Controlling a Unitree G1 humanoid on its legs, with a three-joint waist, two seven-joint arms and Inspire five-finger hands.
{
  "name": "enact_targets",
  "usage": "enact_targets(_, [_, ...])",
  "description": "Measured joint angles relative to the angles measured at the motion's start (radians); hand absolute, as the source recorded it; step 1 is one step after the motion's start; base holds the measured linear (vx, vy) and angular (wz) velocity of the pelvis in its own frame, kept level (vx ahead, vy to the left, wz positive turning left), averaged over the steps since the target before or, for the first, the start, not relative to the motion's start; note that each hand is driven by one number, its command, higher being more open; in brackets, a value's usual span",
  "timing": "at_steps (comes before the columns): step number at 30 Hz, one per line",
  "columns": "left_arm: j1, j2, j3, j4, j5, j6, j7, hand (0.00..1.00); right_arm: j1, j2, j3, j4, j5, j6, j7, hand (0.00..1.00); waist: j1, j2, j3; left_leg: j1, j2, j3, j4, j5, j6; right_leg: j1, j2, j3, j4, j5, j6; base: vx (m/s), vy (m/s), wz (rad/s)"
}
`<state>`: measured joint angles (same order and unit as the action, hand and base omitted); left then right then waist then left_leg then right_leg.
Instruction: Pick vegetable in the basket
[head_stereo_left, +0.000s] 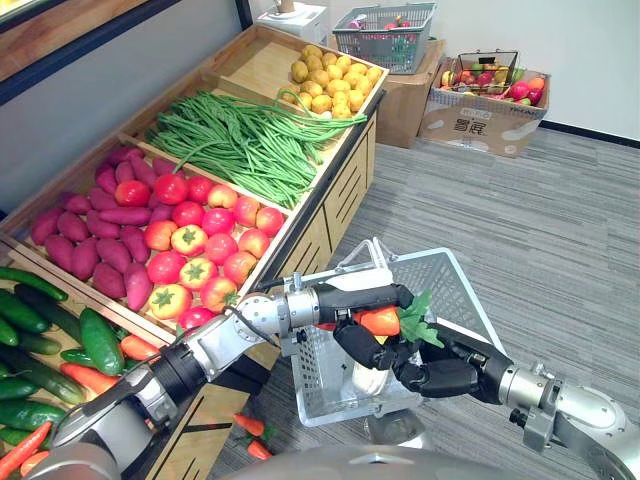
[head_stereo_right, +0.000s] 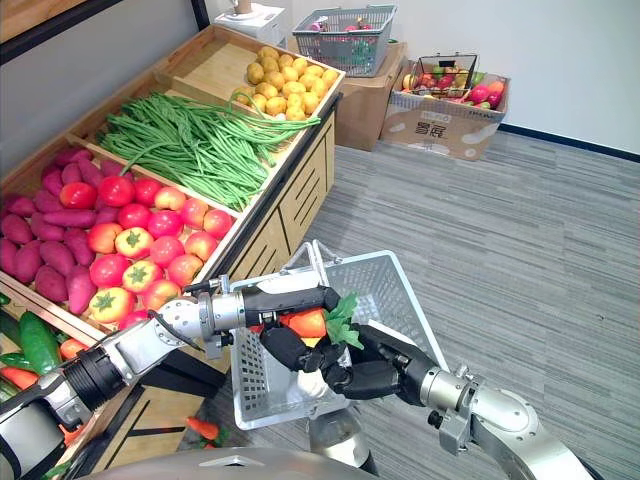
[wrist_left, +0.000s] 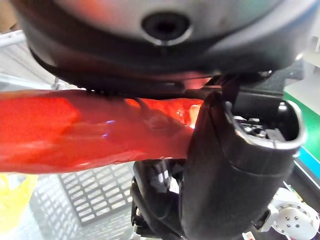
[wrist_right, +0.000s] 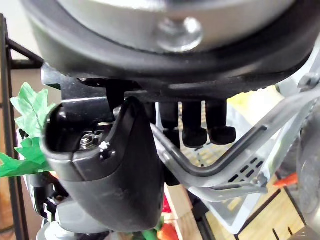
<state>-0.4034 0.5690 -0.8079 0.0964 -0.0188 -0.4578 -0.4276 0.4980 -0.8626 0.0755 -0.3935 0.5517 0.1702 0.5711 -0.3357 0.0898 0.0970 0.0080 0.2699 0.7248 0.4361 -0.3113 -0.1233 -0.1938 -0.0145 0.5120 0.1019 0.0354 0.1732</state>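
Mind the release: the carrot hangs over the near side of the basket, close above your right robot hand. If you let go here, it could strike that hand or the rim and bounce out to the floor, where other carrots lie by the stand. A tilt of the basket would risk the same, since it is carried by its handle alone. Your left robot hand is clenched on the carrot, fingers over it and thumb beneath, with the green leaves poking out beyond. Your right robot hand is curled round the basket's handle.
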Motion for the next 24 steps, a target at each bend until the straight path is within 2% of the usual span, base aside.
enact_targets(8, [0.008, -0.001, 0.014, 0.004, 0.025, -0.022, 0.005, 0.00, 0.004, 0.009, 0.000, 0.000, -0.001, 0.000, 0.000, 0.00, 0.001, 0.005, 0.002, -0.013, 0.000, -0.020, 0.000, 0.003, 0.005, 0.001, -0.008, -0.018, 0.000, -0.001, 0.000, 0.03, 0.008, 0.07])
enact_targets(14, [0.109, -0.010, 0.128, -0.019, 0.029, -0.023, 0.016, 0.00, 0.005, 0.086, -0.007, 0.000, 0.000, 0.000, -0.001, 0.00, 0.005, 0.004, 0.002, -0.025, -0.004, -0.048, 0.000, 0.007, 0.011, 0.008, -0.019, -0.046, 0.000, -0.001, -0.001, 0.02, 0.006, 0.13])
enact_targets(18, [0.165, -0.061, 0.207, -0.008, 0.033, -0.015, 0.037, 0.00, 0.005, 0.153, -0.031, 0.000, 0.000, 0.000, -0.018, 0.00, 0.025, 0.002, 0.002, -0.038, -0.015, -0.074, 0.000, 0.014, 0.019, 0.011, -0.033, -0.069, 0.000, -0.001, 0.000, 0.00, 0.010, 0.19])
enact_targets(24, [0.181, -0.123, 0.274, -0.005, 0.070, 0.004, 0.060, 0.00, -0.002, 0.220, -0.059, 0.000, 0.003, 0.000, -0.039, 0.00, 0.059, -0.006, -0.001, -0.038, -0.016, -0.096, 0.000, 0.018, 0.023, 0.024, -0.038, -0.091, 0.004, -0.004, -0.002, -0.01, 0.004, 0.11])
